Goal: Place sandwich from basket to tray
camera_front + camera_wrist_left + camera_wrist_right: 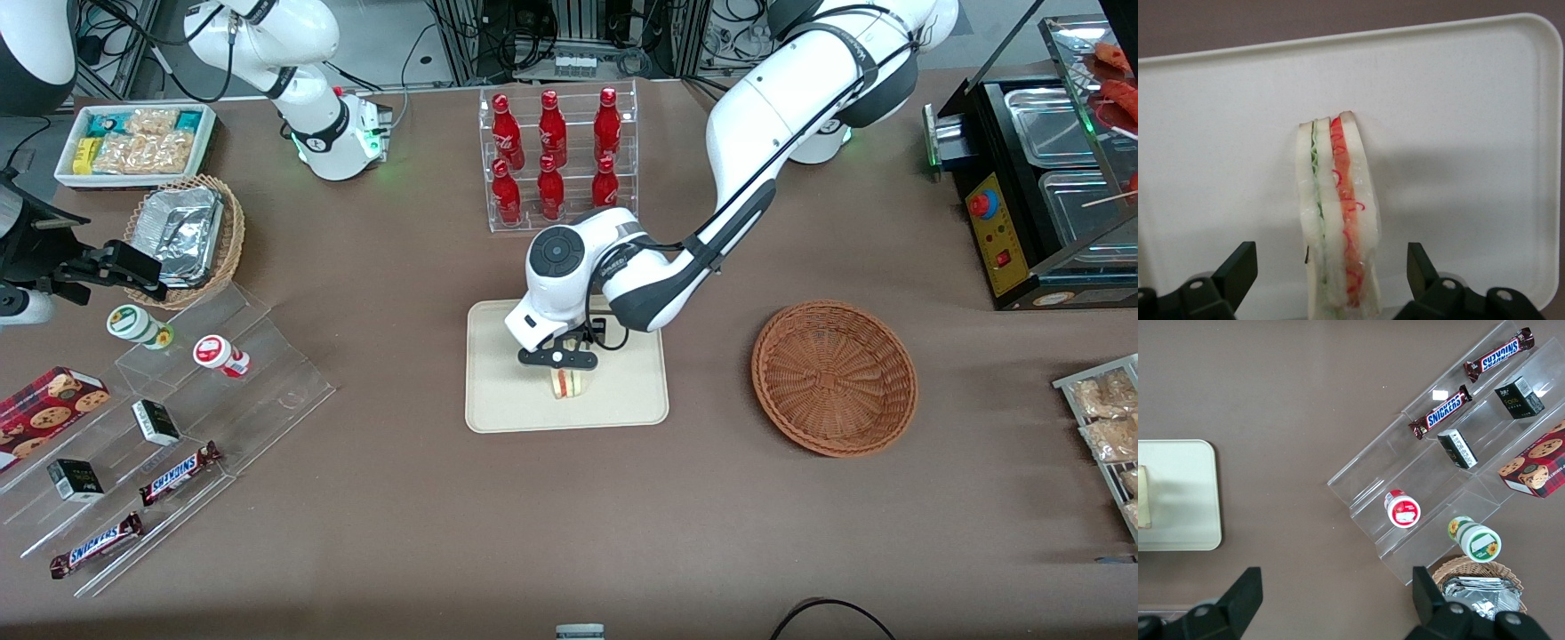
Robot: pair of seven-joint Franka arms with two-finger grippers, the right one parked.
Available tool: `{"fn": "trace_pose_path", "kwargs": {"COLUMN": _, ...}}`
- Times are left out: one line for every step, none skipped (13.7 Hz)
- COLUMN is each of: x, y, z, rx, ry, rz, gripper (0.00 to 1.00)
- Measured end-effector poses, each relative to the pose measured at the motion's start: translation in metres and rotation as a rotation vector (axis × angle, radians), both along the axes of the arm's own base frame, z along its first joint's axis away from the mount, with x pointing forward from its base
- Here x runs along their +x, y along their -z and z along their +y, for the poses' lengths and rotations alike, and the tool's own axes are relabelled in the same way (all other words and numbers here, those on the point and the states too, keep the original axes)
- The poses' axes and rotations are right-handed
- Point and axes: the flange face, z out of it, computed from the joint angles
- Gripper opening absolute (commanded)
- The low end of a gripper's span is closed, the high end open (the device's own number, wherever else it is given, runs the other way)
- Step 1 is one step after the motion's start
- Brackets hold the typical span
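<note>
The sandwich (569,383) (1338,220) stands on its edge on the cream tray (507,400) (1458,100), with its red and green filling layers showing. My gripper (560,359) (1330,259) hovers just above it, open. One black finger sits on each side of the bread with a clear gap, touching nothing. The reddish-brown wicker basket (834,378) lies beside the tray toward the working arm's end of the table and holds nothing. The right wrist view shows the tray (1185,493) with a sliver of the sandwich (1143,497) at the frame's edge.
A clear rack of red bottles (556,156) stands farther from the front camera than the tray. Acrylic steps with snacks (178,418), a tan basket of foil containers (187,236) and a white snack bin (133,142) lie toward the parked arm's end. A black food warmer (1040,178) stands at the working arm's end.
</note>
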Motion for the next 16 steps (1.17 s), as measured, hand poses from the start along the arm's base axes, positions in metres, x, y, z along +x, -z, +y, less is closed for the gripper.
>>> {"fn": "trace_pose_path", "kwargs": {"x": 0.001, "y": -0.010, "z": 0.001, "rx": 0.013, "ry": -0.001, "rz": -0.002, "gripper": 1.00}}
{"fn": "trace_pose_path", "kwargs": {"x": 0.001, "y": -0.024, "z": 0.003, "rx": 0.024, "ry": -0.003, "rz": -0.006, "gripper": 1.00}}
{"fn": "trace_pose_path", "kwargs": {"x": 0.002, "y": -0.042, "z": 0.005, "rx": 0.037, "ry": -0.010, "rz": -0.011, "gripper": 1.00}}
{"fn": "trace_pose_path", "kwargs": {"x": 0.004, "y": -0.067, "z": 0.012, "rx": 0.051, "ry": -0.027, "rz": -0.013, "gripper": 1.00}}
{"fn": "trace_pose_path", "kwargs": {"x": 0.010, "y": -0.095, "z": 0.025, "rx": 0.059, "ry": -0.056, "rz": -0.014, "gripper": 1.00}}
{"fn": "trace_pose_path", "kwargs": {"x": 0.018, "y": -0.127, "z": 0.042, "rx": 0.055, "ry": -0.095, "rz": -0.018, "gripper": 1.00}}
{"fn": "trace_pose_path", "kwargs": {"x": 0.027, "y": -0.158, "z": 0.061, "rx": 0.051, "ry": -0.134, "rz": -0.025, "gripper": 1.00}}
{"fn": "trace_pose_path", "kwargs": {"x": 0.035, "y": -0.187, "z": 0.084, "rx": 0.053, "ry": -0.170, "rz": -0.039, "gripper": 1.00}}
{"fn": "trace_pose_path", "kwargs": {"x": 0.043, "y": -0.214, "z": 0.106, "rx": 0.055, "ry": -0.201, "rz": -0.060, "gripper": 1.00}}
{"fn": "trace_pose_path", "kwargs": {"x": 0.050, "y": -0.235, "z": 0.129, "rx": 0.061, "ry": -0.222, "rz": -0.068, "gripper": 1.00}}
{"fn": "trace_pose_path", "kwargs": {"x": 0.055, "y": -0.250, "z": 0.154, "rx": 0.071, "ry": -0.222, "rz": -0.054, "gripper": 1.00}}
{"fn": "trace_pose_path", "kwargs": {"x": 0.061, "y": -0.263, "z": 0.182, "rx": 0.077, "ry": -0.208, "rz": -0.032, "gripper": 1.00}}
{"fn": "trace_pose_path", "kwargs": {"x": 0.068, "y": -0.272, "z": 0.212, "rx": 0.078, "ry": -0.191, "rz": -0.013, "gripper": 1.00}}
{"fn": "trace_pose_path", "kwargs": {"x": 0.074, "y": -0.278, "z": 0.241, "rx": 0.081, "ry": -0.178, "rz": -0.003, "gripper": 1.00}}
{"fn": "trace_pose_path", "kwargs": {"x": 0.077, "y": -0.280, "z": 0.266, "rx": 0.091, "ry": -0.166, "rz": 0.004, "gripper": 1.00}}
{"fn": "trace_pose_path", "kwargs": {"x": 0.077, "y": -0.279, "z": 0.287, "rx": 0.103, "ry": -0.154, "rz": 0.012, "gripper": 1.00}}
